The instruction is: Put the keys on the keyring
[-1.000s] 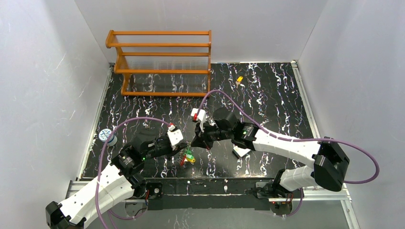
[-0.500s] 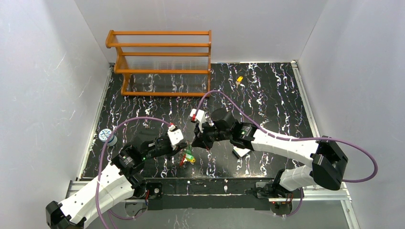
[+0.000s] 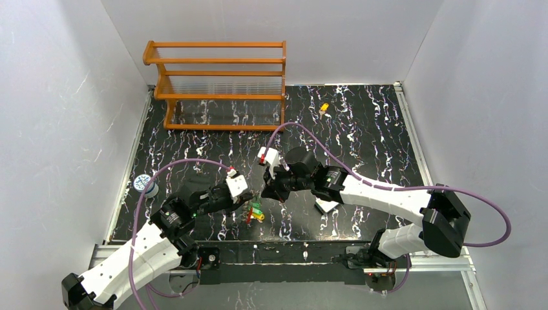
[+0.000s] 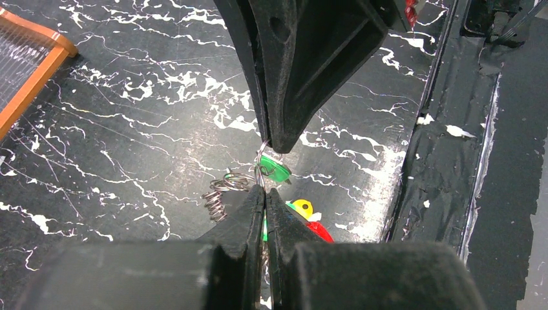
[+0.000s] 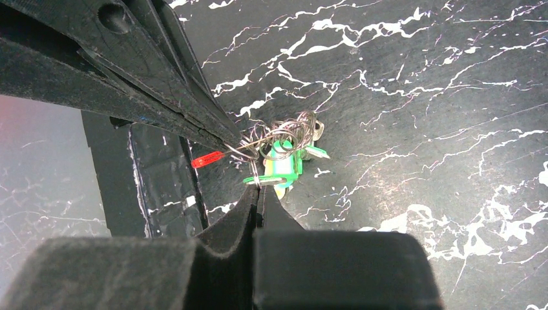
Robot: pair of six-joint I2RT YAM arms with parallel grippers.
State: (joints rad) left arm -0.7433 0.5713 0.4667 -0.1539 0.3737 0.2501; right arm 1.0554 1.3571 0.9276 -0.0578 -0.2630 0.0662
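Observation:
The keyring point(image 4: 227, 185) is a bunch of thin silver wire loops held just above the black table near its front edge. Green keys point(image 5: 282, 165), a yellow head point(image 4: 301, 208) and a red piece point(image 4: 320, 231) hang in the bunch point(image 3: 254, 213). My left gripper point(image 4: 264, 189) is shut on a wire loop from the near side. My right gripper point(image 5: 258, 186) is shut on a wire loop right at a green key point(image 4: 276, 170). The two tips meet at the bunch, almost touching. Another yellow key point(image 3: 324, 108) lies alone at the far right.
A wooden rack point(image 3: 220, 84) stands at the back left. A flat white card point(image 3: 326, 205) lies under my right arm. A small round blue-white object point(image 3: 143, 184) sits at the left edge. The table's front edge point(image 4: 452, 161) is just beside the bunch.
Almost nothing: my right arm has shifted very slightly left. Both grippers stay pinched on the bunch in the same spot.

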